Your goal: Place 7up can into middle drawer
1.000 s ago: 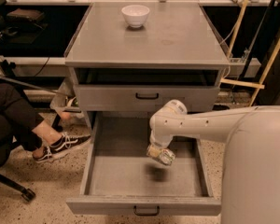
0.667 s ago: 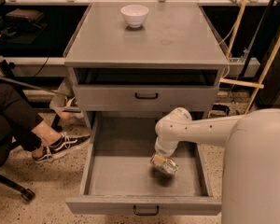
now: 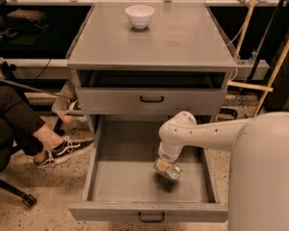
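The middle drawer [image 3: 120, 182] is the grey cabinet's lowest, deep tray, pulled fully open, with a small black handle at its front. The 7up can [image 3: 167, 170], a dented silver can with green markings, is inside the drawer at its right half, low over the floor. My gripper [image 3: 166, 163] reaches down into the drawer from the white arm on the right and sits right at the can, its end hidden behind the can and wrist.
A white bowl [image 3: 139, 16] stands at the back of the cabinet top [image 3: 183, 42]. The shallower drawer [image 3: 151, 100] above is closed. A seated person's leg and sneaker [image 3: 62, 150] are on the floor to the left. Wooden poles [image 3: 279, 61] lean at right.
The arm has moved lower and a little toward the front of the drawer, bringing the can down near the drawer floor.
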Controlling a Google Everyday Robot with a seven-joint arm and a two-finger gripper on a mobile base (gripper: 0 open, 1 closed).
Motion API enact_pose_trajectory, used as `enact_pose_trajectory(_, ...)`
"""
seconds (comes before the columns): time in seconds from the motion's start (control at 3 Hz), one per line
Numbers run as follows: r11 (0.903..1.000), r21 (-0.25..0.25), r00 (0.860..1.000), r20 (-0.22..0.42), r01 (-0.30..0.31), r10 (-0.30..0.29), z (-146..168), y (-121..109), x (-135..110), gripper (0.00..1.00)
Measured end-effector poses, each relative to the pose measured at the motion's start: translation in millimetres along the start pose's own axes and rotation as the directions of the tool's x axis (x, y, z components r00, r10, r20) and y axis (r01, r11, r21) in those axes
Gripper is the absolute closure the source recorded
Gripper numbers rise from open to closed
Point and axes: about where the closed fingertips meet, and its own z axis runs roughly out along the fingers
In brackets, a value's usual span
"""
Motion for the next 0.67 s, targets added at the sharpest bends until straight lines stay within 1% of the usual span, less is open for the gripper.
enact_pose_trajectory(0.67,1.0000,0.000,1.000,0.000,0.000,0.000,0.0,0.0,0.0,0.12)
